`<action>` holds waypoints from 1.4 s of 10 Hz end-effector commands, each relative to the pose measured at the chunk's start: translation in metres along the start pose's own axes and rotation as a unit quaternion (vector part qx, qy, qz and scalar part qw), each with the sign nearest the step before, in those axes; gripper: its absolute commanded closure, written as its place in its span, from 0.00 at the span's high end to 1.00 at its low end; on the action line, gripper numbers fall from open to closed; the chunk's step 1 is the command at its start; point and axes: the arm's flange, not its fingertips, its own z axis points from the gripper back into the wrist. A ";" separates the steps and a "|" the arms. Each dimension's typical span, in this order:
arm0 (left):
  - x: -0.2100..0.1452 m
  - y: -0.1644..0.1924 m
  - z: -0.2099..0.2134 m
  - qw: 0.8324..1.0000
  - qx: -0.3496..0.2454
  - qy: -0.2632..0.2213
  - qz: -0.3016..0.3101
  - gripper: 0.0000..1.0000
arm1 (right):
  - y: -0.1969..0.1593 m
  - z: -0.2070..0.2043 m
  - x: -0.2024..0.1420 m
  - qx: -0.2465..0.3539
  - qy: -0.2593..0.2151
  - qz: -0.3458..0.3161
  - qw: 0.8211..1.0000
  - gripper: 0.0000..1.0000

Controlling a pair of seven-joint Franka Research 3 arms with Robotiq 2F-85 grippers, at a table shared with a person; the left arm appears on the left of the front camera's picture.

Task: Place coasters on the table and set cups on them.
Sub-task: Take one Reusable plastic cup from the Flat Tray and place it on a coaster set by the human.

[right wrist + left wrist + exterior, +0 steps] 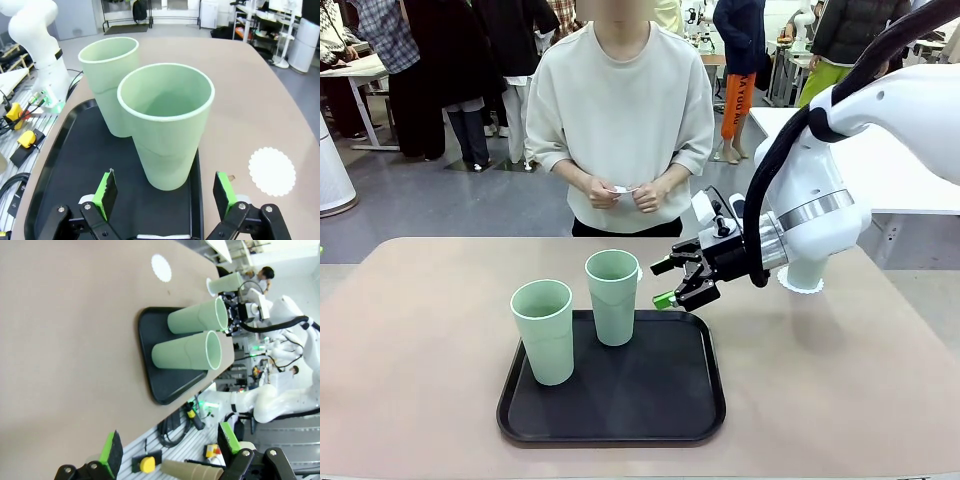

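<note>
My R gripper: jaws wide apart, nothing held.
Cup: dead ahead, centre frame, upright on tray, just past my fingertips.
2nd cup: behind it, upper left.
Coaster: bare, lower right, beside tray.
L gripper: also spread, empty, well apart from tray.
Nearer arm: R.

two cups in tray, tray on table, coaster on table beside tray

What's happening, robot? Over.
Left gripper open. Right gripper open, facing rear pale mint-green plastic tumbler on black rounded tray. Nothing in between.
</note>
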 end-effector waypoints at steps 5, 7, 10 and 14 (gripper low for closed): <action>0.000 0.000 0.001 1.000 -0.008 -0.003 -0.003 1.00 | -0.018 -0.027 -0.019 0.001 -0.028 -0.002 1.000 1.00; 0.000 0.000 0.001 1.000 -0.008 -0.003 -0.003 1.00 | -0.021 -0.040 -0.020 0.020 -0.020 -0.007 1.000 1.00; 0.000 0.000 0.001 1.000 -0.008 -0.003 -0.003 1.00 | -0.024 -0.052 -0.021 0.028 -0.011 -0.010 0.999 1.00; 0.000 0.000 0.001 1.000 -0.008 -0.003 -0.003 1.00 | -0.024 -0.061 -0.021 0.029 -0.005 -0.012 0.999 1.00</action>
